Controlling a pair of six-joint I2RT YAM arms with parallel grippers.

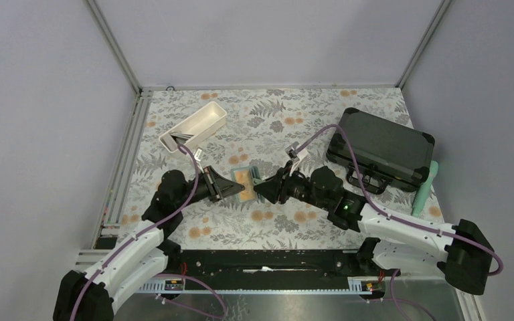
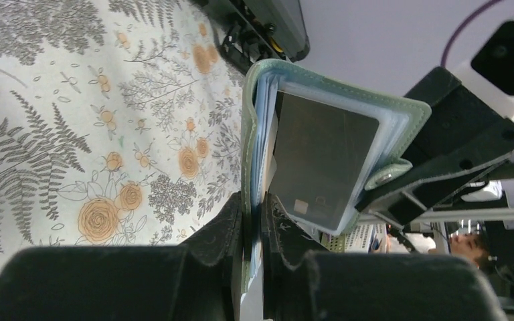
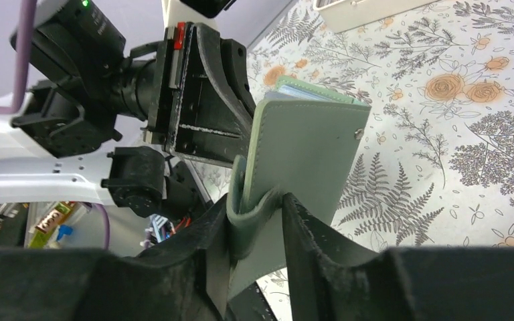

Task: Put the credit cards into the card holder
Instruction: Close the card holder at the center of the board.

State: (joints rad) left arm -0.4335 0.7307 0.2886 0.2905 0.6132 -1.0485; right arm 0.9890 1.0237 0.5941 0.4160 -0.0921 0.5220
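Note:
The sage-green card holder (image 3: 308, 147) hangs open above the table between both grippers. My left gripper (image 2: 253, 207) is shut on the edge of its cover and pale blue pockets (image 2: 262, 134). A greyish credit card (image 2: 321, 160) sits in a translucent pocket. From above, a gold-orange card (image 1: 241, 177) shows at the holder between the two grippers. My right gripper (image 3: 255, 207) has its jaws parted, with the holder's curled green closing flap (image 3: 258, 221) loosely between them. In the top view the left gripper (image 1: 231, 186) and right gripper (image 1: 262, 189) face each other.
A white oblong tray (image 1: 204, 117) at the back left holds dark cards (image 1: 186, 138). A large black hard case (image 1: 381, 148) lies at the back right, and a pale green object (image 1: 425, 187) lies beside it at the right table edge.

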